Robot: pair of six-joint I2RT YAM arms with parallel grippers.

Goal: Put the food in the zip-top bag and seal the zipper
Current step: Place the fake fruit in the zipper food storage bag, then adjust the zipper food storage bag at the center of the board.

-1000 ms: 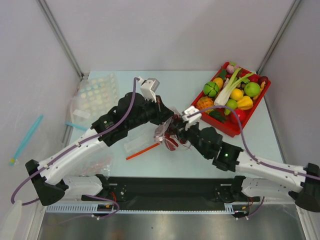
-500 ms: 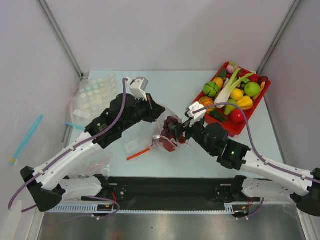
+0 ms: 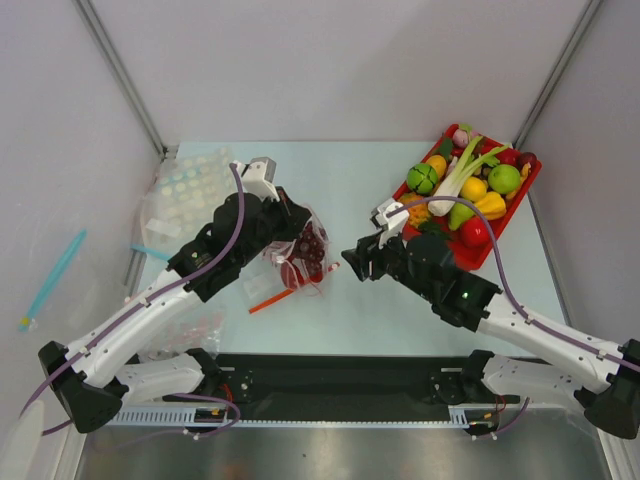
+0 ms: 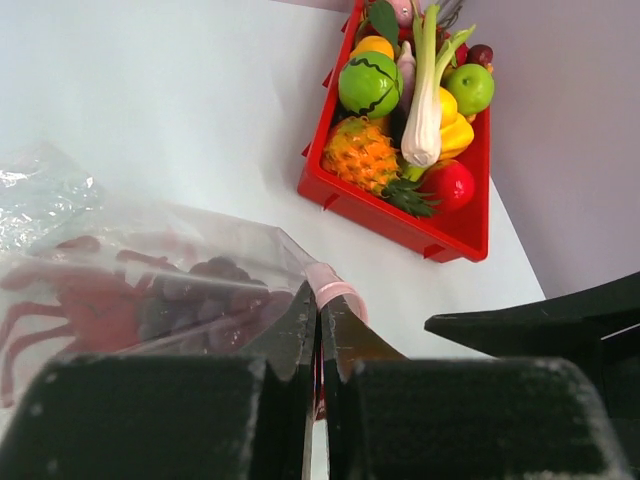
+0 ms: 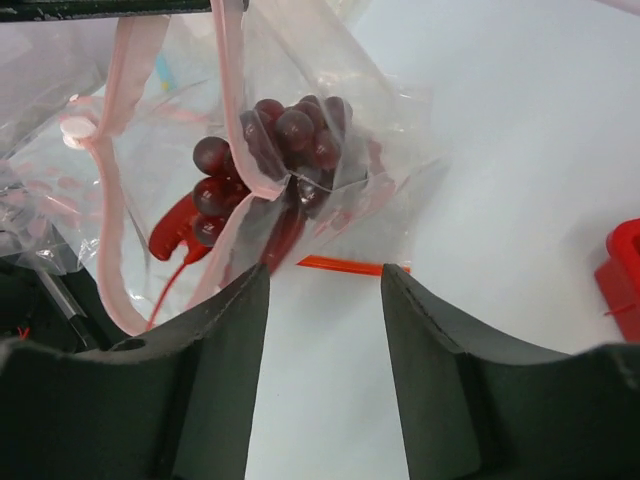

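The clear zip-top bag [image 3: 298,258] hangs from my left gripper [image 3: 297,218], which is shut on its pink zipper [image 4: 335,290]. Inside the bag lie the dark purple grape bunch [image 5: 285,135] and the red crayfish [image 5: 178,230]. Both also show in the left wrist view, the grapes [image 4: 205,290] beside the crayfish [image 4: 85,310]. I cannot make out a red ball-like fruit in the bag. The zipper [image 5: 105,200] loops down the bag's left side in the right wrist view. My right gripper [image 3: 352,262] is open and empty, just right of the bag and apart from it.
A red tray [image 3: 452,258] full of toy fruit and vegetables stands at the back right. A dotted bag [image 3: 190,185] lies at the back left. A flat bag with an orange strip [image 3: 270,299] lies under the hanging bag. More clear plastic [image 3: 190,330] lies near the left arm.
My left gripper has carried the bag to the left and a little back. My right gripper, earlier at the bag's mouth, now stands open and apart from it.
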